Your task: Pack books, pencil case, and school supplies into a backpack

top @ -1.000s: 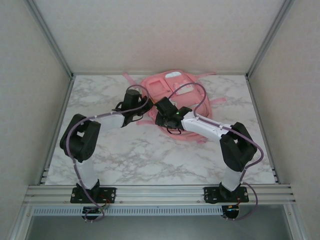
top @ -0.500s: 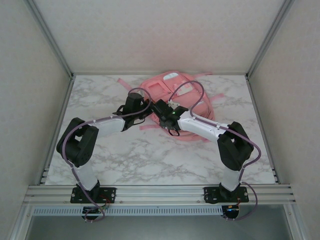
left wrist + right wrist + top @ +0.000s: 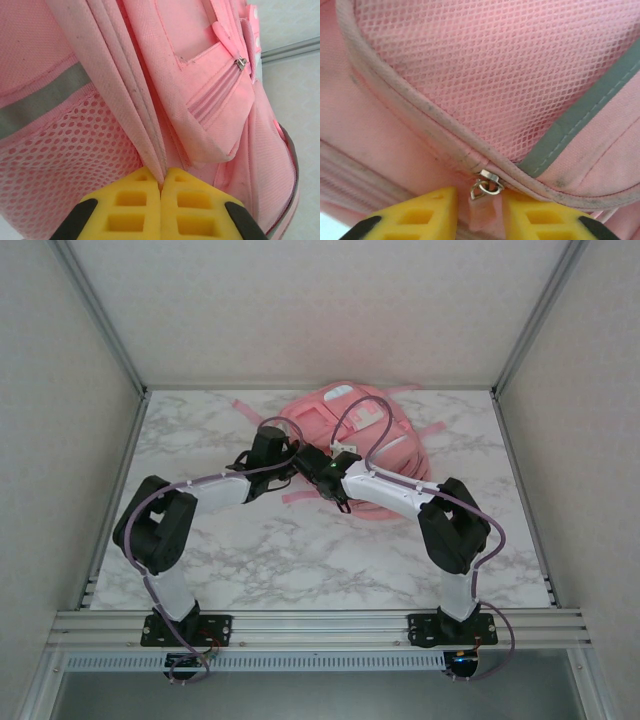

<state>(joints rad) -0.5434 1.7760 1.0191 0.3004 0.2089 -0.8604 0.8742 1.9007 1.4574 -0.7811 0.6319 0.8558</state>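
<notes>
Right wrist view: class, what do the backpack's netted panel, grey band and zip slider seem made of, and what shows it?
Netted panel: pink synthetic-looking mesh, matt; open holes show. Grey band: woven tape, perhaps reflective; stitched along its edges. Zip slider: probably metal; silvery glint.

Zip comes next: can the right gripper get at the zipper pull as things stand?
Probably yes: the zipper pull sits between the fingers of the right gripper, with nothing in the way. Whether they pinch it is unclear.

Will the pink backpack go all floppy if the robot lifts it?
Probably floppy: the backpack fabric creases softly where the left gripper pinches it. It would likely sag, not lift whole. Its mesh panel looks grippy, not slippery.
</notes>
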